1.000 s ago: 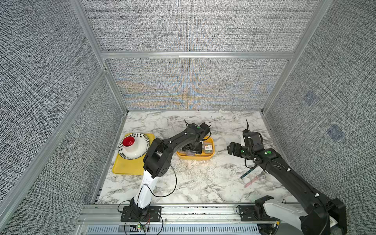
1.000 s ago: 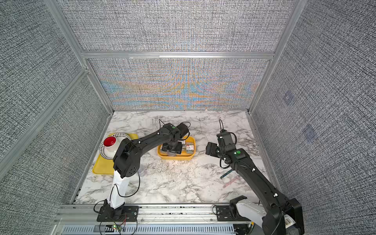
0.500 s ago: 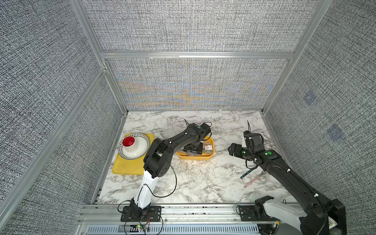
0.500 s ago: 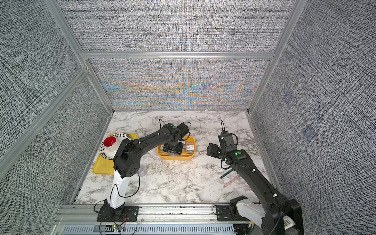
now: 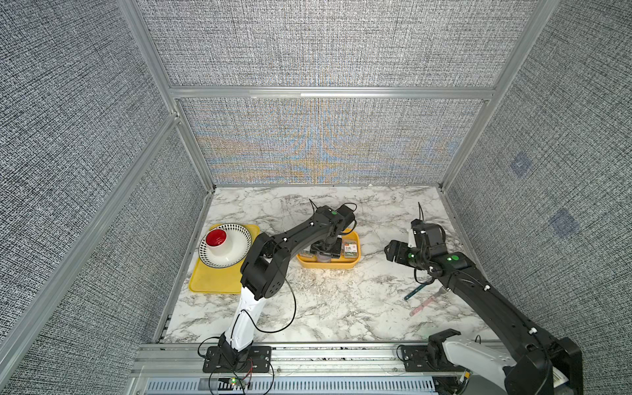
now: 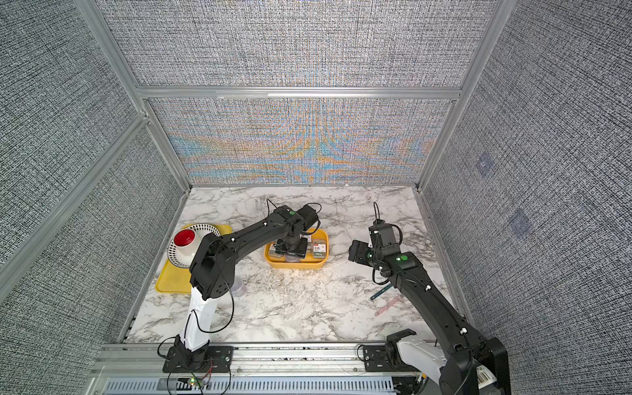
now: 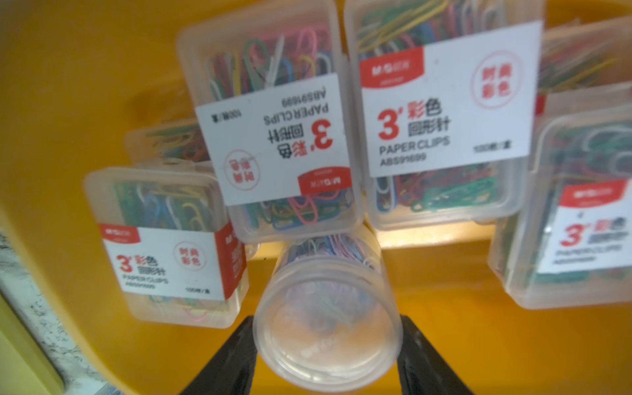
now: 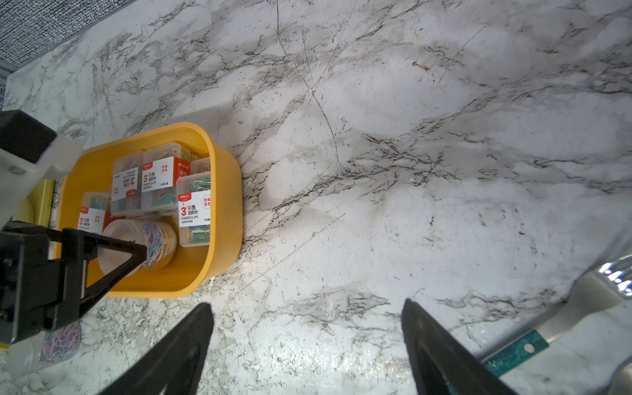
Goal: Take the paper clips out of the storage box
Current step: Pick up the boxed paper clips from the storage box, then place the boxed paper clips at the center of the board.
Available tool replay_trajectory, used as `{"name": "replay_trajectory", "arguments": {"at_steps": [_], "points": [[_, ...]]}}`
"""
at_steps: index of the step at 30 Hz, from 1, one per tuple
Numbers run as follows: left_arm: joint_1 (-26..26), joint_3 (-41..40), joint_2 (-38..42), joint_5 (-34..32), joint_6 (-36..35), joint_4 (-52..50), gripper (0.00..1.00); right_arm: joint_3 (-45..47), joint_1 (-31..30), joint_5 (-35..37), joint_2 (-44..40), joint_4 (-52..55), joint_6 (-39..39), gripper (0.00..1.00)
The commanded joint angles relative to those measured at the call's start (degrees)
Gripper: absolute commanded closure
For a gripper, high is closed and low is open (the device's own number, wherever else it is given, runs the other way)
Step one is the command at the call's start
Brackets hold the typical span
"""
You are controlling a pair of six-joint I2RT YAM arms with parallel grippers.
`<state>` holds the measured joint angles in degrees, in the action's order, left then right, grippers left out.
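The yellow storage box stands mid-table. Inside it lie several clear rectangular cases of paper clips with white-and-red labels. A round clear tub of clips stands upright among them. My left gripper reaches down into the box, and its two fingers press on opposite sides of that tub. My right gripper hangs open over bare marble to the right of the box. A second round tub sits on the table outside the box.
At the left, a flat yellow tray carries a patterned plate with a red-lined cup. A teal strip and a pink stick lie near my right arm. Walls enclose the table.
My left gripper's jaws have narrowed onto the round tub inside the box. The right arm has barely shifted.
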<state>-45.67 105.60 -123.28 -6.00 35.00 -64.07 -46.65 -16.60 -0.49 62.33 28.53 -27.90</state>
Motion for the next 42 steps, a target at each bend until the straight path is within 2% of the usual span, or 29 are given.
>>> {"name": "replay_trajectory", "arguments": {"at_steps": [1,7,14,20,26,31,36,42], "points": [[-0.02,0.56,1.74,-0.64,-0.54,-0.60,0.38,-0.10,-0.08,-0.73,-0.19,-0.59,0.15,0.11],[-0.12,2.35,5.65,-1.71,-1.46,-4.00,0.39,-0.45,-0.01,-1.63,-0.36,-0.59,-0.22,0.11],[0.69,0.67,17.10,-9.01,-3.14,-14.01,0.38,-1.86,-0.07,-2.90,-0.36,-0.81,-0.72,0.11],[2.45,-12.01,31.85,-9.10,-1.25,-17.42,0.38,-1.93,-0.02,-5.17,0.16,-1.99,-1.60,0.12],[2.71,-28.94,45.77,-7.81,4.41,-22.01,0.38,-0.97,-0.26,-6.25,0.04,-3.34,-3.54,0.12],[2.87,-41.92,57.01,-2.99,9.27,-19.75,0.39,2.40,-0.97,-7.02,-0.58,-5.61,-5.53,0.12],[2.87,-51.92,62.02,2.23,11.30,-13.35,0.39,4.16,-1.89,-7.77,0.38,-7.16,-6.79,0.12],[2.86,-57.54,62.28,5.52,12.91,-9.05,0.39,4.84,-2.62,-7.68,0.34,-7.71,-7.19,0.12]]}}
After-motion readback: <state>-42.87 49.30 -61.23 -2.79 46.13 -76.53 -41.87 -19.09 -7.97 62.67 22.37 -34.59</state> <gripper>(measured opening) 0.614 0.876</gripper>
